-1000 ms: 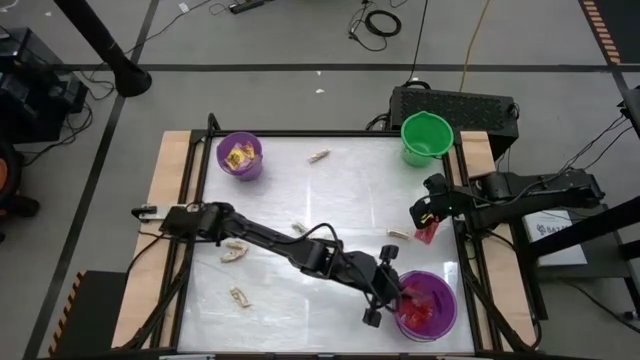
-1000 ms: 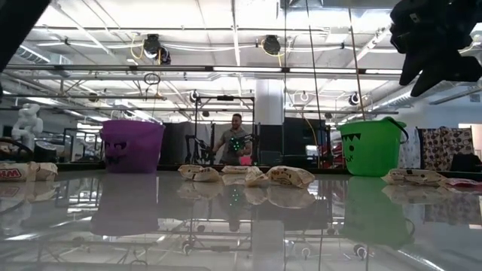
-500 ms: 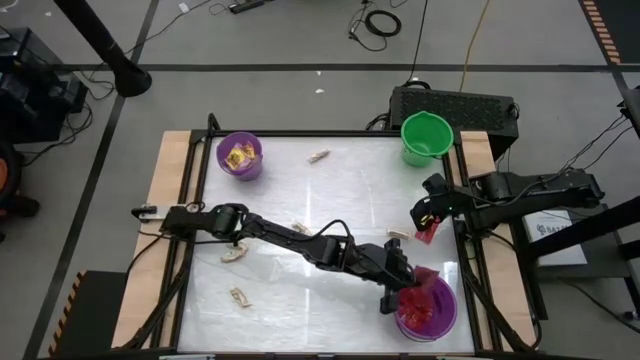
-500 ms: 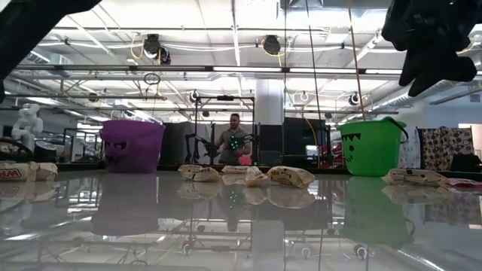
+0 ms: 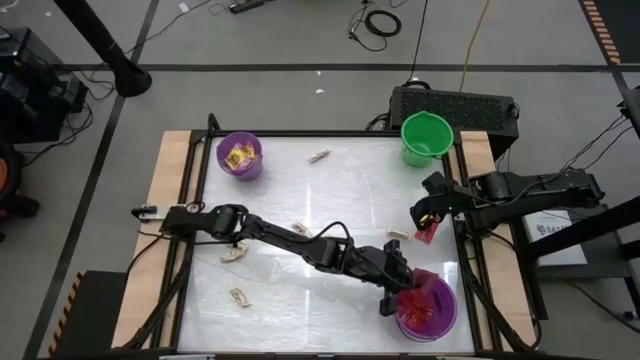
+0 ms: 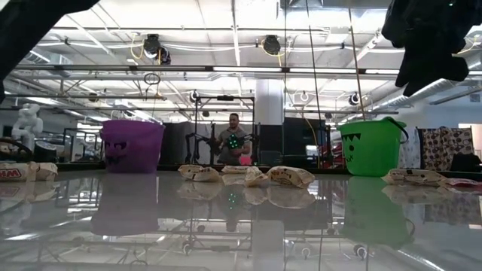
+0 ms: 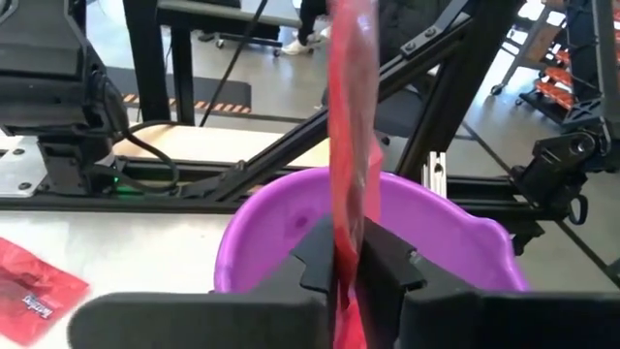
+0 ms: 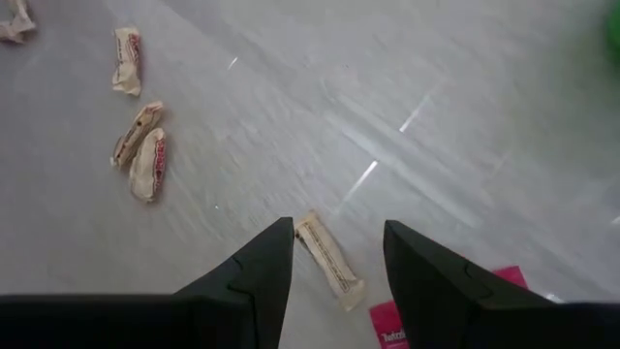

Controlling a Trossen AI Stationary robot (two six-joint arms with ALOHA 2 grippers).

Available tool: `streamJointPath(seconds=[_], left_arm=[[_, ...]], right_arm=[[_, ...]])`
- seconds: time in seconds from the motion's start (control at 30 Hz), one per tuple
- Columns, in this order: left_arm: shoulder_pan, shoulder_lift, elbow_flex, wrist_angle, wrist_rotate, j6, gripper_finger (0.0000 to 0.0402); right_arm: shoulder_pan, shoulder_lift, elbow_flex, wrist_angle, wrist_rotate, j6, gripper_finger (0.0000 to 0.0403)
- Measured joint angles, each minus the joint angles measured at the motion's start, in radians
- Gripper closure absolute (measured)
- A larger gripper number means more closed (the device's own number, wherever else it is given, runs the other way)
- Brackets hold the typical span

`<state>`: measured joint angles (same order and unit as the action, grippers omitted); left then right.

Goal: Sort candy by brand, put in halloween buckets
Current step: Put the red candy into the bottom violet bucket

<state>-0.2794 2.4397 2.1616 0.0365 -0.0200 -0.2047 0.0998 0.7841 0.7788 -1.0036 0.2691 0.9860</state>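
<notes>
The left gripper [image 7: 351, 254] pinches a red packet [image 7: 349, 116] upright over the purple bucket [image 7: 455, 242] to drop it in, while the right gripper [image 8: 337, 254] waits open above a tan candy [image 8: 327, 258].

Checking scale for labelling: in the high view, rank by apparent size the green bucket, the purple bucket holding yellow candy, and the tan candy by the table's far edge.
Green bucket and purple bucket: look alike, unranked.
Tan candy: far smaller.
</notes>
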Motion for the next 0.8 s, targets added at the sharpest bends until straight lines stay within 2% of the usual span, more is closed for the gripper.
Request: streamJointPath(seconds=[0.17, 0.5, 0.67, 0.8], left_arm=[[0.000, 0.000, 0.000, -0.004, -0.004, 0.000, 0.0330], [0.000, 0.000, 0.000, -0.053, -0.007, 0.001, 0.0218], [0.004, -0.019, 0.000, -0.103, -0.007, 0.003, 0.0201], [0.022, -0.088, 0.001, -0.225, -0.007, 0.008, 0.0201]], right_arm=[[0.000, 0.000, 0.000, 0.000, 0.012, -0.026, 0.0248], [0.000, 0.000, 0.000, 0.001, 0.026, -0.026, 0.0248], [0.000, 0.000, 0.000, -0.017, 0.025, -0.017, 0.0248], [0.001, 0.002, 0.000, -0.118, 0.013, 0.131, 0.0248]])
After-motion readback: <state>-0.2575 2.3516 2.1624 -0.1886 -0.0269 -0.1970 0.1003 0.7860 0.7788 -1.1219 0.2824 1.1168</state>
